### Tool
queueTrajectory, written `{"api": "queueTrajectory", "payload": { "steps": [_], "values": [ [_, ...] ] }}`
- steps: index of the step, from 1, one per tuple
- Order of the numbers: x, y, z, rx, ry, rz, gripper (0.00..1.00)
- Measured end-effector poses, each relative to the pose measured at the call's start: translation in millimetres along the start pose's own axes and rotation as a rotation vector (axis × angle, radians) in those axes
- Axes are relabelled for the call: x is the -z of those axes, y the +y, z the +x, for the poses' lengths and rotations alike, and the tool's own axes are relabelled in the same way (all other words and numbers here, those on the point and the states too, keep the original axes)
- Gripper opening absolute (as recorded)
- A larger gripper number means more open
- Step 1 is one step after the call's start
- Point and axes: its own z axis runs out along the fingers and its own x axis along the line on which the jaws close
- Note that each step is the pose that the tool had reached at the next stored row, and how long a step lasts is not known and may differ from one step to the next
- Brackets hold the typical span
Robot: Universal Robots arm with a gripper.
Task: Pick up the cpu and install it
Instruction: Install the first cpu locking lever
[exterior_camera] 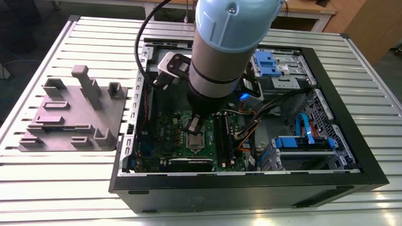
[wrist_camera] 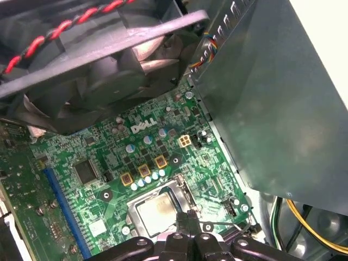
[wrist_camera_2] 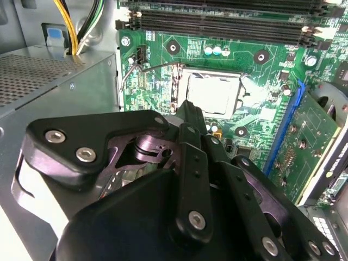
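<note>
Arm: we see the arm (exterior_camera: pixel 229 47) reaching straight down into the open computer case (exterior_camera: pixel 351 162), so that its tip stands over the green board (exterior_camera: pixel 176 127) on the case floor.

Gripper: the gripper (wrist_camera_2: pixel 187 109) hangs just above the socket with its fingers drawn together to a narrow point. We see nothing between them in either wrist view, so we judge it empty.

Cpu: the cpu (wrist_camera_2: pixel 213 93) lies flat inside the silver socket frame (wrist_camera_2: pixel 176 87) on the board, its pale metal top facing up. In the first wrist view it (wrist_camera: pixel 155 212) sits square within the frame, just beyond the fingertips. We judge it already seated, which would explain the empty gripper so close above it.

Frame: the frame rings the chip on all sides and holds it level. We cannot tell whether its latch is down.

Tray: the grey moulded tray (exterior_camera: pixel 69 117) rests on the slatted table (exterior_camera: pixel 63 188), at the exterior view's left of the case and well apart from the arm. It stands outside the case, within easy reach of the arm.

Surroundings: memory slots (wrist_camera_2: pixel 217 22) run along the right side of the socket in the exterior view, and a fan (wrist_camera: pixel 103 70) looms over the board in the first wrist view.
</note>
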Motion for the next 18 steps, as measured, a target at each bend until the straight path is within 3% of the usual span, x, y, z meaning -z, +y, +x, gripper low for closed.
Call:
{"api": "queueTrajectory", "payload": {
  "steps": [7, 18],
  "values": [
    [0.7, -18.3, -10.7, 0.0, 0.0001, 0.0, 0.1],
    [-3.4, -16.8, -34.9, 0.001, 0.0005, 0.0001, 0.1]
  ]
}}
